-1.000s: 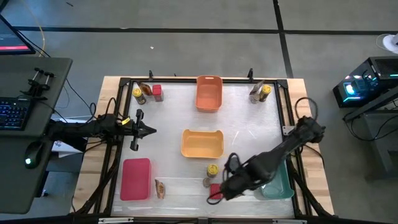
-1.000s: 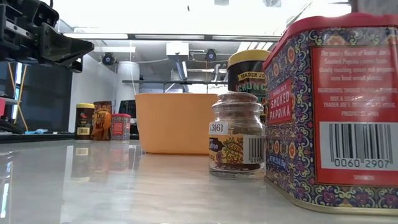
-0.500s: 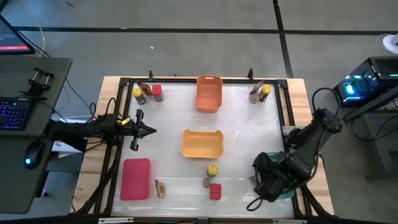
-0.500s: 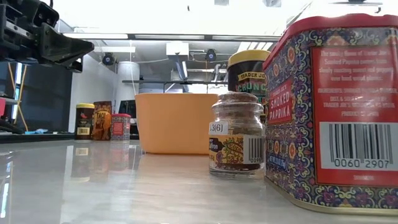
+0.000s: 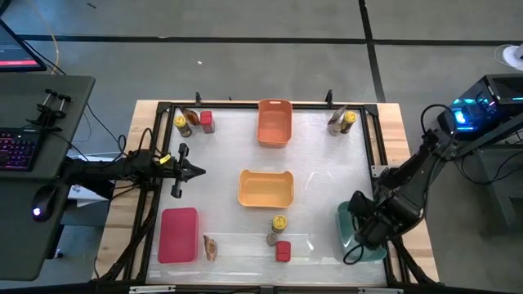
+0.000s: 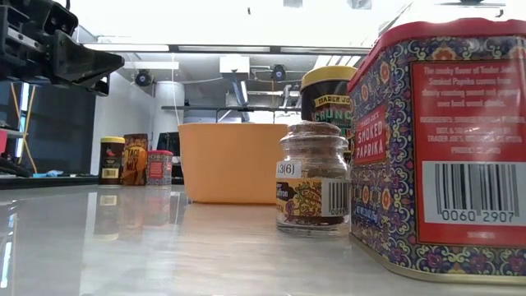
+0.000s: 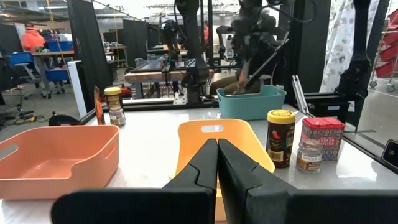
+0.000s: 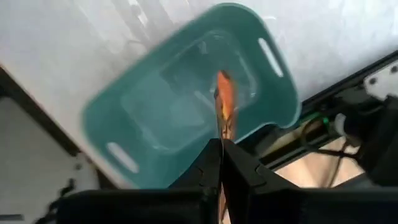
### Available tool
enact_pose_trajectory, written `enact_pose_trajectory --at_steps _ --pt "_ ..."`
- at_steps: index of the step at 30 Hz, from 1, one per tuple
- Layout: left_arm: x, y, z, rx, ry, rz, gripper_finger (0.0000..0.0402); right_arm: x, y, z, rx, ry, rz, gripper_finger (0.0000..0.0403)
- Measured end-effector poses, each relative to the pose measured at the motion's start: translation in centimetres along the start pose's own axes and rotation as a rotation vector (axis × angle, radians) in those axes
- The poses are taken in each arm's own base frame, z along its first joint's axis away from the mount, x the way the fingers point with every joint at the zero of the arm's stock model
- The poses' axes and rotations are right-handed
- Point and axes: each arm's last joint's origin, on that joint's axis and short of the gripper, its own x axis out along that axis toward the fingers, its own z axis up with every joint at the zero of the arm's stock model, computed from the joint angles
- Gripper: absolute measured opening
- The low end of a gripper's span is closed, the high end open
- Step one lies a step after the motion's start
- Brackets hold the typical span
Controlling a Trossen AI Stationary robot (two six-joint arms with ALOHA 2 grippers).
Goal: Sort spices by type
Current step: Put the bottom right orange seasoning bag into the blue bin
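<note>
My right gripper (image 8: 221, 144) is shut on a flat brownish-orange packet (image 8: 225, 102), seen edge-on above the teal bin (image 8: 124, 127); in the high view the arm covers it over that bin (image 5: 346, 237). My left gripper (image 5: 198, 171) is shut and empty at the table's left. A yellow-lidded jar (image 5: 279, 222), a grey-brown jar (image 5: 270, 239) and a red tin (image 5: 283, 251) stand on their bases near the front edge. Another packet (image 5: 210, 247) lies beside the red bin (image 5: 179, 234). My right gripper pinches the packet's near end (image 8: 222, 135) between its two fingers. The fingers point down at the teal bin and lie along the packet. The packet stands out beyond the fingertips, clear of the bin's floor.
The yellow bin (image 5: 265, 188) sits mid-table and the orange bin (image 5: 274, 122) at the far edge. A yellow-lidded jar, a packet and a red tin (image 5: 207, 122) stand at the far left corner. Two more containers (image 5: 342, 120) stand at the far right.
My right gripper has gone from beside the red tin at the front edge toward the table's right edge and now hangs over the teal bin. The jars and the tin stay where they were.
</note>
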Motion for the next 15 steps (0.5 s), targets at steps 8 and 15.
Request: enact_pose_trajectory --at_steps 8,15 --pt "0.0 0.0 0.0 0.000 0.000 0.000 0.0000 2.2 -0.6 0.5 -0.258 0.026 0.050 0.0000" --pt "0.0 0.0 0.0 0.000 0.000 0.000 0.0000 3.7 -1.2 1.7 -0.373 0.033 0.013 0.0000"
